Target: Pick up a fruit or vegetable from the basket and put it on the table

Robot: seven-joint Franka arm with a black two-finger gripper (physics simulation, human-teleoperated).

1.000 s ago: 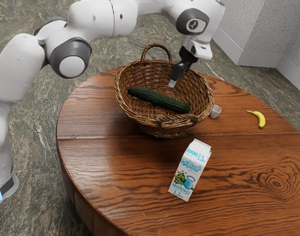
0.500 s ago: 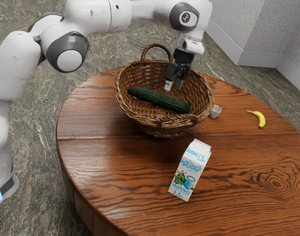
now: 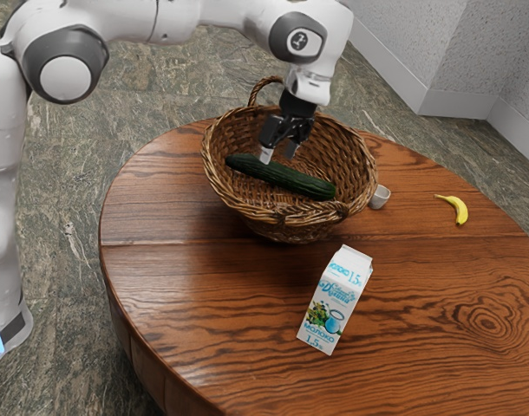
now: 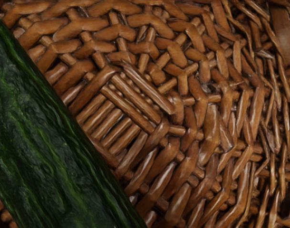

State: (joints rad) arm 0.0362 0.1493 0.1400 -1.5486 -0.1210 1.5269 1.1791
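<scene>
My gripper (image 3: pixel 277 156) is over the inside of the wicker basket (image 3: pixel 355 178), its two light-tipped fingers spread apart with nothing between them. Just below and beside the fingertips, toward the exterior view's front, lies a long dark green cucumber (image 3: pixel 282 174) in the basket, slanting down to the exterior view's right. Whether a fingertip touches it I cannot tell. The wrist view has the cucumber (image 4: pixel 45 142) close under the hand, running diagonally beside the woven basket floor (image 4: pixel 183 118).
On the round wooden table (image 3: pixel 204 303), a milk carton (image 3: pixel 336 299) stands in front of the basket. A small white cup (image 3: pixel 380 198) is beside the basket, and a banana (image 3: pixel 457 209) lies farther to the exterior view's right. The basket's handle (image 3: pixel 263 84) rises at the back.
My hand has moved toward the exterior view's left and turned, so both fingers now show spread. It is now over the cucumber's left part. The cucumber and basket have stayed put.
</scene>
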